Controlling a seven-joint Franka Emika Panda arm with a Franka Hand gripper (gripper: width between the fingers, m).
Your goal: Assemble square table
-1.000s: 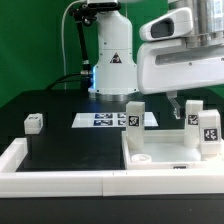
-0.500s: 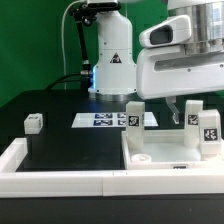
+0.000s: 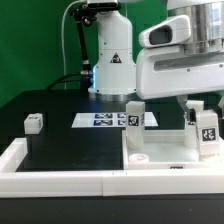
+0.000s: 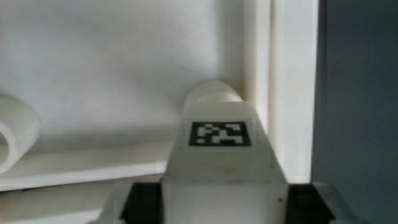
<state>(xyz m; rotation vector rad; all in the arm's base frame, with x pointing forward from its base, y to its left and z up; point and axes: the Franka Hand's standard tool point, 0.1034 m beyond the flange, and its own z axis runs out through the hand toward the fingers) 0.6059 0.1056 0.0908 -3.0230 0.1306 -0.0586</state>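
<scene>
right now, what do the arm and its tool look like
The arm is glossy white with rounded shells, black joint seams and a blue light low on its base. Black cables run up beside it. The tool has a boxy white body, a grey camera on top and dark fingers.

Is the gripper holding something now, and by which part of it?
Yes: the gripper holds a white tagged leg by the end opposite its rounded tip, a finger on each side.
</scene>
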